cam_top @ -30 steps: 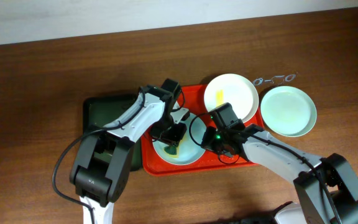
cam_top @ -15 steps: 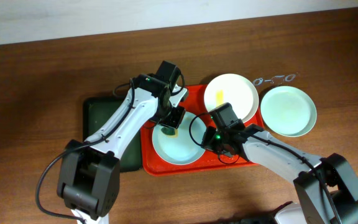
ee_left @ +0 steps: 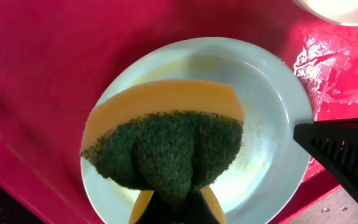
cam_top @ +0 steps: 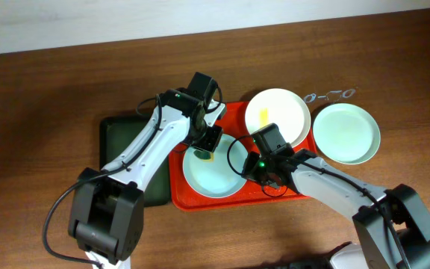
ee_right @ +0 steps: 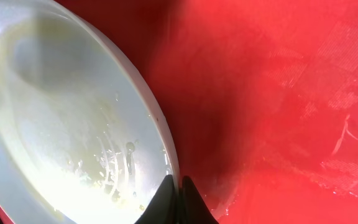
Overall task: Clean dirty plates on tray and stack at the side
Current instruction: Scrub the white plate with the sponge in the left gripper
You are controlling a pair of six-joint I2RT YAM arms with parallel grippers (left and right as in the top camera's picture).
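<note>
The left tool (ee_left: 176, 208) grips the sponge (ee_left: 166, 146) right over the plate (ee_left: 266, 124) near the tray's (ee_left: 42, 62) front edge, and the right tool (ee_right: 178, 188) pinches the plate's right rim.

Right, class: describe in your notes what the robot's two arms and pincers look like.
The left arm and right arm have white shells, black joints and thin black cables. A green light glows at the right wrist. The left pincer and right pincer are black and slim.
</note>
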